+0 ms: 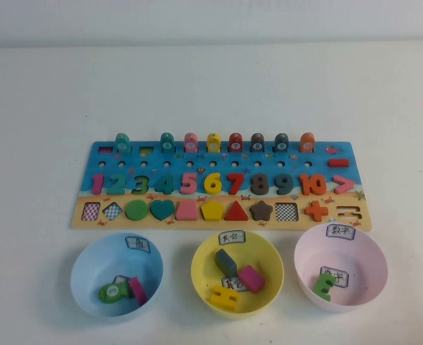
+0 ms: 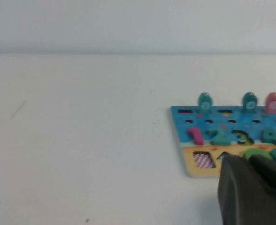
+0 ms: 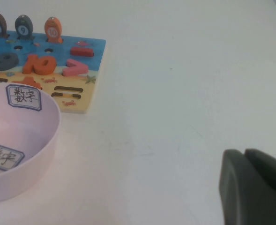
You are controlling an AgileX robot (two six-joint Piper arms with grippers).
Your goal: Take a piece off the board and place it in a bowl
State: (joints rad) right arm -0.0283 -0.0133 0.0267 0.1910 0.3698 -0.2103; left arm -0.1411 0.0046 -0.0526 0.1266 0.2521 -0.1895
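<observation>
The small green piece [image 1: 113, 292] with its pale round mark lies inside the light blue bowl [image 1: 89, 262] at the front left, next to a magenta block [image 1: 137, 290]. The long board [image 1: 89, 195] lies behind the bowls, with a row of upright tokens along its far edge; its left end shows in the left wrist view [image 2: 182, 117]. Neither arm shows in the high view. My left gripper [image 2: 248, 161] is shut and empty, well above the table, away from the board. My right gripper [image 3: 244, 152] is shut and empty over bare table, right of the pink bowl.
A yellow bowl [image 1: 268, 251] holding a grey, a pink and a yellow block stands at the front centre. A pink bowl [image 1: 373, 251] with a green letter stands at the front right, and also shows in the right wrist view [image 3: 44, 136]. White table surrounds all.
</observation>
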